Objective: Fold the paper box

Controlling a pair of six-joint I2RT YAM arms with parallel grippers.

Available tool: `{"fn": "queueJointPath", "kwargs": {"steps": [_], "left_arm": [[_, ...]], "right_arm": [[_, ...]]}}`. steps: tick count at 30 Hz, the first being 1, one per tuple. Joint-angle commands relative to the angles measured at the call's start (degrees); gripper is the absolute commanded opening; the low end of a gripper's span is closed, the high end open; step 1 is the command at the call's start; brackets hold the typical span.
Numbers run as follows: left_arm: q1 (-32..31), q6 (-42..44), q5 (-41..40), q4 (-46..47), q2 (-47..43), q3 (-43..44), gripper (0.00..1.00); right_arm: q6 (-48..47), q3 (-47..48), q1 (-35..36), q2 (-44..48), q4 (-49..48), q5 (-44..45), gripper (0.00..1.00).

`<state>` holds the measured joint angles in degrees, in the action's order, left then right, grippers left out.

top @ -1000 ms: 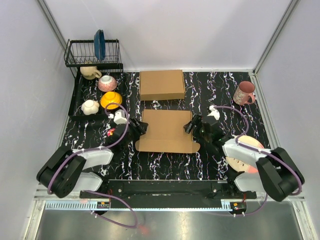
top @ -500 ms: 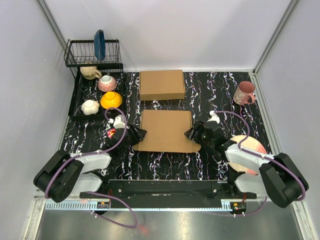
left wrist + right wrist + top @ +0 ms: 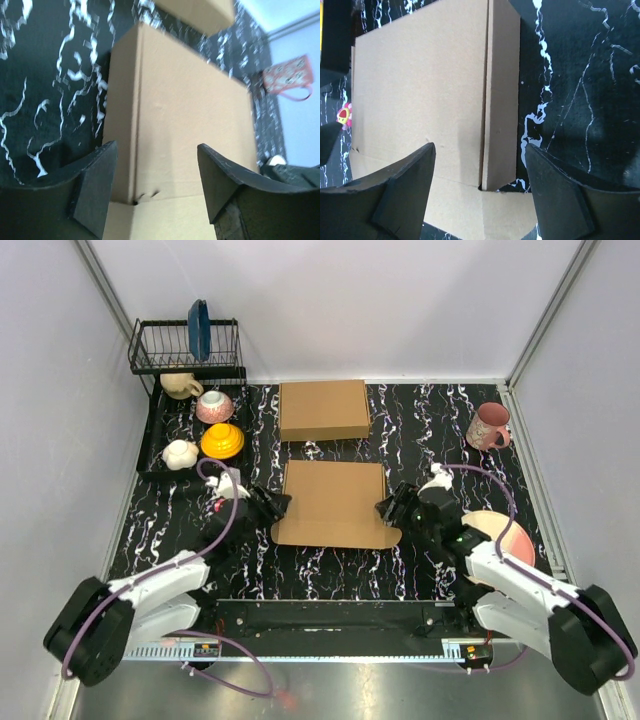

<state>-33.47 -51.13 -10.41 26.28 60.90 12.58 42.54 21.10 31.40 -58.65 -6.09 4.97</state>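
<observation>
The paper box [image 3: 332, 502] lies flat and brown in the middle of the black marbled table, with a front flap sticking out toward me. My left gripper [image 3: 270, 506] is at its left side edge and my right gripper [image 3: 390, 510] at its right side edge. In the left wrist view the left gripper [image 3: 156, 147] stands open over the paper box [image 3: 185, 110], astride the left side panel's crease. In the right wrist view the right gripper [image 3: 479, 147] is open too, over the narrow right side flap [image 3: 501, 100] of the paper box [image 3: 420, 85]. Neither holds anything.
A neatly formed cardboard box [image 3: 323, 409] sits just behind the flat one. At the back left are a dish rack [image 3: 165, 345] with a blue plate [image 3: 199, 330] and a tray of cups and bowls [image 3: 221, 440]. A pink mug [image 3: 489, 426] stands at the right, and a pink plate [image 3: 497, 530] lies under my right arm.
Both grippers have stayed almost in place at the box's side edges, and both are now slightly higher. The box has stayed in place.
</observation>
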Motion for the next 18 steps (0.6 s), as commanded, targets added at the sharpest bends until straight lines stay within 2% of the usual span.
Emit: {"fn": "queueJointPath", "kwargs": {"steps": [1,4,6,7,8,11,18], "left_arm": [[0.86,2.09,-6.28,-9.12,-8.86,5.52,0.69],[1.74,2.36,-7.42,-12.04,-10.54,5.62,0.69],[2.44,0.69,-7.95,-12.74,-9.76,4.22,0.62],[2.71,0.08,-7.95,-13.10,-9.23,3.86,0.56],[3.06,-0.63,-7.95,-13.01,-7.48,3.51,0.44],[4.55,-1.07,-6.82,-12.67,-3.18,3.51,0.23],[9.30,-1.51,-0.41,-5.55,-0.09,3.50,0.03]], "right_arm": [[-3.25,4.21,0.24,5.74,7.74,4.69,0.79],[-3.52,4.21,0.16,7.32,9.60,5.92,0.78],[-2.91,2.98,-0.19,7.15,9.43,6.54,0.63],[-2.30,2.54,-0.20,6.89,9.08,6.98,0.56],[-2.03,1.67,-0.37,6.36,8.64,7.07,0.43],[-1.68,0.43,-0.55,4.25,6.79,6.98,0.28],[-0.97,-0.01,-2.04,1.09,2.22,5.93,0.11]]}}
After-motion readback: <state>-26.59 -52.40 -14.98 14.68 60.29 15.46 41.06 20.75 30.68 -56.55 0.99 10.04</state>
